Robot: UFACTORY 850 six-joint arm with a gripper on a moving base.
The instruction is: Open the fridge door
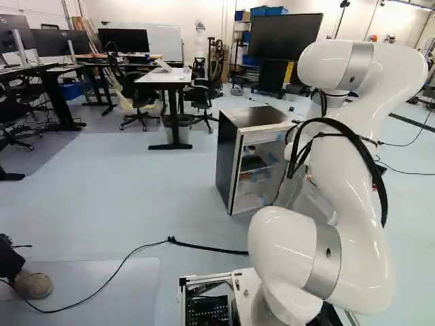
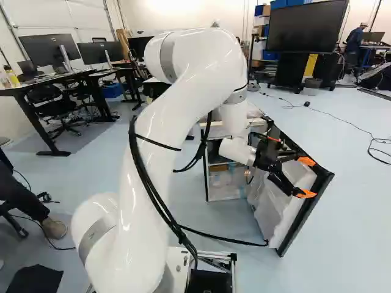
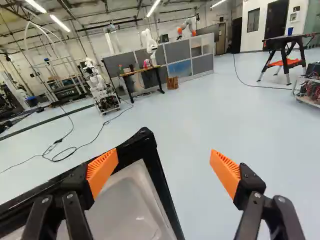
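Fridge door (image 2: 275,210) is standing wide open at the right of the right base view, and the fridge (image 1: 229,159) is sitting on the floor (image 1: 136,197), shelves showing. Gripper (image 3: 164,156) is hanging by the door's free top corner, jaws spread wide, pinching nothing. One orange pad (image 3: 102,170) is sitting right by the rim, can't tell if it's touching. What's worrying me: the pad could be snagging that rim as the arm (image 2: 189,91) backs off, dragging the door closed. Shoving further might be straining the hinge. Also, a black cable (image 2: 226,239) is lying near the door's foot, so the bottom edge could be catching it.
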